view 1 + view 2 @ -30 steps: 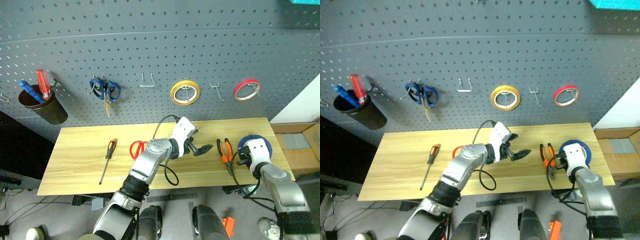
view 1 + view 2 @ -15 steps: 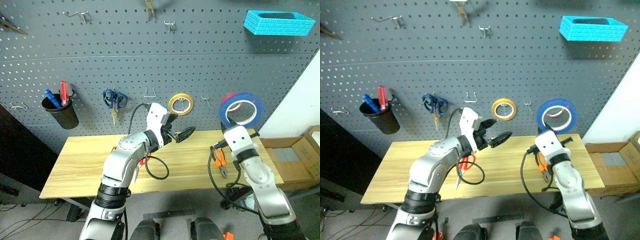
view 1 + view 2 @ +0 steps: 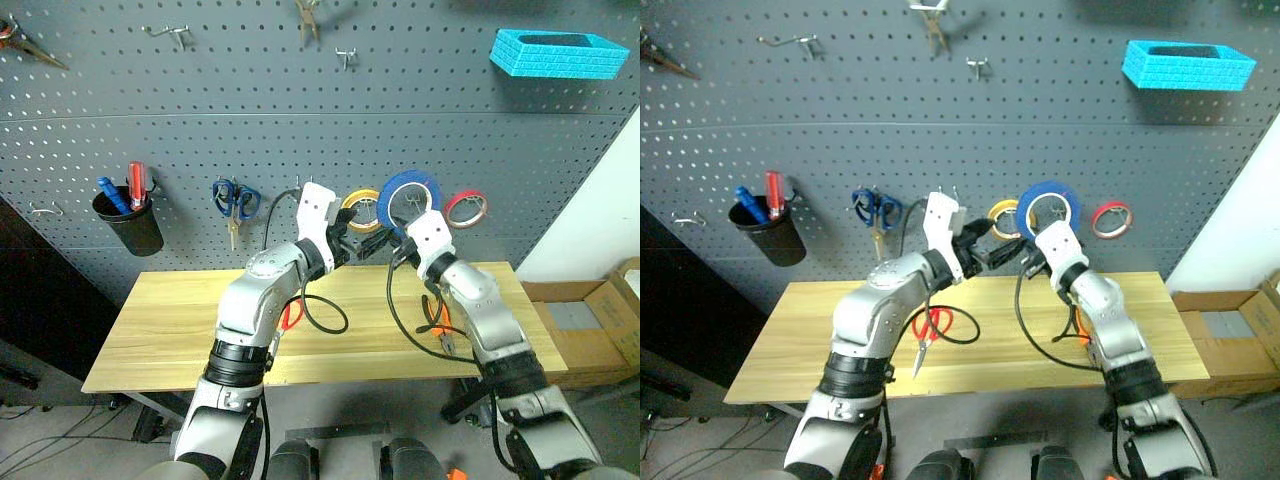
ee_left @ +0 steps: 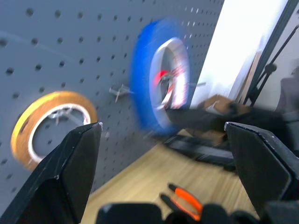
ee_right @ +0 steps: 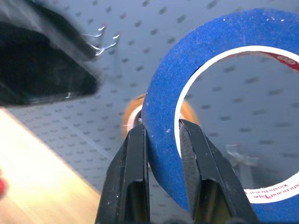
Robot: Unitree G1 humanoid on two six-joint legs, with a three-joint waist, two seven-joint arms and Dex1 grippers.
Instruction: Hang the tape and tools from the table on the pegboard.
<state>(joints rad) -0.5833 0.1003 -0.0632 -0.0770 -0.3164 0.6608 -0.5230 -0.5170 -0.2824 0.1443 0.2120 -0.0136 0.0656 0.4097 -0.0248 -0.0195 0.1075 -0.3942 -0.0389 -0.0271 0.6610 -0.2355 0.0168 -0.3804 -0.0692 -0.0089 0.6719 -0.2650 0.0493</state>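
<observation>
The blue tape [image 3: 408, 193] is up in front of the dark pegboard [image 3: 200, 100], between a yellow roll [image 3: 358, 211] and a red roll [image 3: 466, 208]. My right gripper [image 3: 405, 224] is shut on its lower rim, and the fingers [image 5: 135, 177] clamp the band in the right wrist view. Whether it touches a hook I cannot tell. My left gripper [image 3: 366, 245] stands open just to the tape's left, level, holding nothing. On the table [image 3: 160, 330] lie red-handled scissors [image 3: 931, 325] and orange-handled pliers [image 3: 436, 327], both partly hidden by my arms.
Blue-handled scissors [image 3: 235, 198] hang on the board. A black cup [image 3: 130, 222] with pens hangs further left. A blue basket [image 3: 545, 50] sits high on the right. A small metal hook [image 4: 119, 89] juts out beside the tape. Cardboard boxes [image 3: 590, 320] stand right of the table.
My right gripper has lifted the blue tape off the table's right end and carried it up and left to the pegboard. The left gripper rose a little. The camera tilted upward.
</observation>
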